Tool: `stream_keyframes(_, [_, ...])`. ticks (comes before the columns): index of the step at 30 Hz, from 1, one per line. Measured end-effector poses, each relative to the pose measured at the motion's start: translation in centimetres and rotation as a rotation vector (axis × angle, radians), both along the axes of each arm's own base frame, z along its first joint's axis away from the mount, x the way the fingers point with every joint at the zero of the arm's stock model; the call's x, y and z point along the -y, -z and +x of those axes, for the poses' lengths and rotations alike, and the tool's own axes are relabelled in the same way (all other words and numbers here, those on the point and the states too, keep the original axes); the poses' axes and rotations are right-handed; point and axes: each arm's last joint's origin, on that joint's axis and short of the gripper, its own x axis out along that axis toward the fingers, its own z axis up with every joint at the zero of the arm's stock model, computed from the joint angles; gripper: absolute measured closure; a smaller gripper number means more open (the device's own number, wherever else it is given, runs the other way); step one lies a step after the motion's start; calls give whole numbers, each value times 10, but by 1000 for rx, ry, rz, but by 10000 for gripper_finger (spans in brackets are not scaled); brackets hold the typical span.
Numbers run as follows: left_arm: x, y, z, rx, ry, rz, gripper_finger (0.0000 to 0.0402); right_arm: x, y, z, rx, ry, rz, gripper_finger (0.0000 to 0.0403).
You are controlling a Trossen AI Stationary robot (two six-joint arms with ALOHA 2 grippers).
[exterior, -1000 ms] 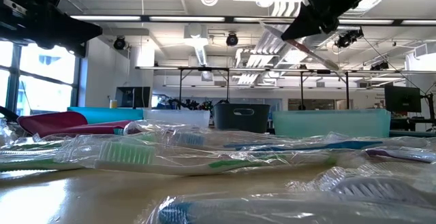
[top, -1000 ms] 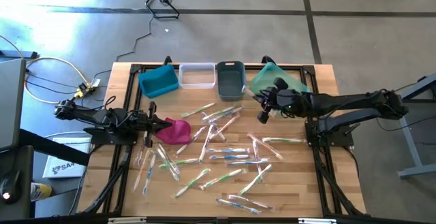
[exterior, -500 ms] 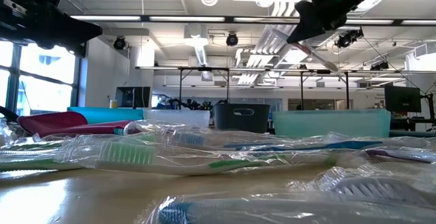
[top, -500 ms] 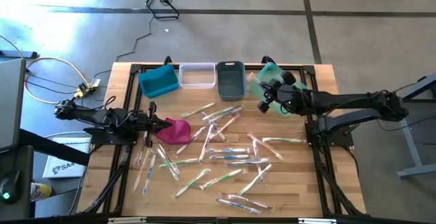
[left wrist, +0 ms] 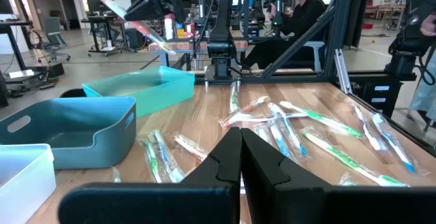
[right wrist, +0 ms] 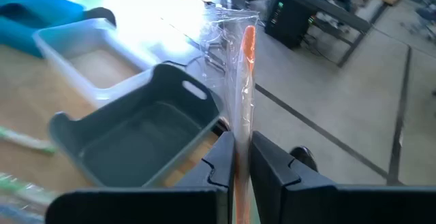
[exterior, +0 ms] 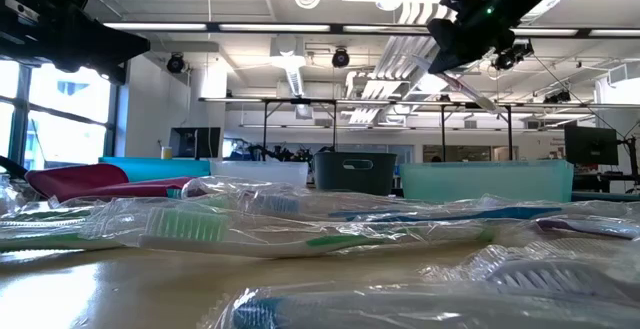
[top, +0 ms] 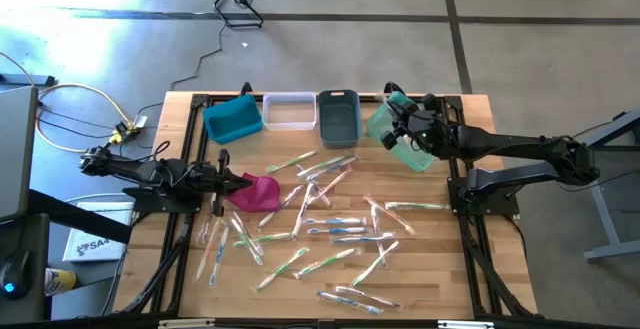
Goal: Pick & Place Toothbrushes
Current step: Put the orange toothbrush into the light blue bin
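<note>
Partial lettering "SAMS" on white sheet (top: 88, 245) beside table's left edge.

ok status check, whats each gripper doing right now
Right gripper shut on wrapped orange-handled toothbrush, high above pale teal plastic bin. Left gripper shut, empty, beside magenta pouch. Nothing in the way.

Orange-handled toothbrush (right wrist: 248, 43) in clear wrap; grey bin (right wrist: 146, 139); teal bin (top: 405, 129); magenta pouch (top: 255, 193).

Overhead: straight down on the whole table (top: 440, 299). Low: level across it. Wrists: close, forward, sharing the grey bin (right wrist: 146, 139).
</note>
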Motion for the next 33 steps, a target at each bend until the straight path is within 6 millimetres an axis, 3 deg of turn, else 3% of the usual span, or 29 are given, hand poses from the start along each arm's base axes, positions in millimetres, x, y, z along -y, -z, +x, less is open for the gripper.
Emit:
stream_keyframes(16, [0, 0, 0, 0, 0, 0, 402, 42, 13, -26, 4, 267, 141, 380])
stream_keyframes(33, [0, 0, 0, 0, 0, 0, 402, 77, 58, -15, -151, 369, 263, 380])
